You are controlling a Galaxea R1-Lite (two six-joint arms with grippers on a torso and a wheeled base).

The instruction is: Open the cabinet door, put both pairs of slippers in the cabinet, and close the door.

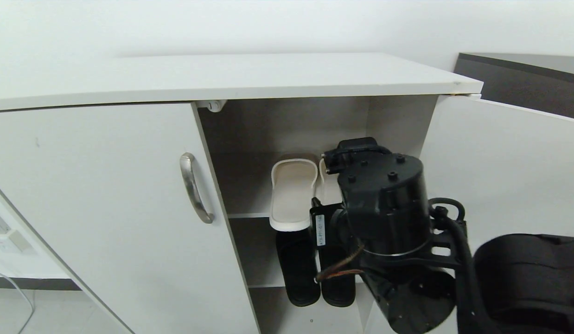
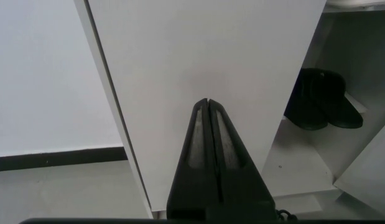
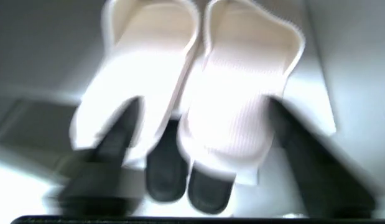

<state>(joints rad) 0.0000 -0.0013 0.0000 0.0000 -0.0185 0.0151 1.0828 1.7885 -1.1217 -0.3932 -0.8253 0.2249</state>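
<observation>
Step in hand: stowing, judged near its end; both pairs on shelves, door closing not yet done.
Next move: judged to call for closing the right claw inside the cabinet, to straighten the white pair.
Left claw: pressed together, pointed at closed left door.
White slippers: side by side on upper shelf, pale, raised rims, near ends overhanging the edge.
Black slippers: directly below on lower shelf, paired, matte.
Right claw: spread, straddling the white pair; contact not discernible.
Open door: swung wide.
</observation>
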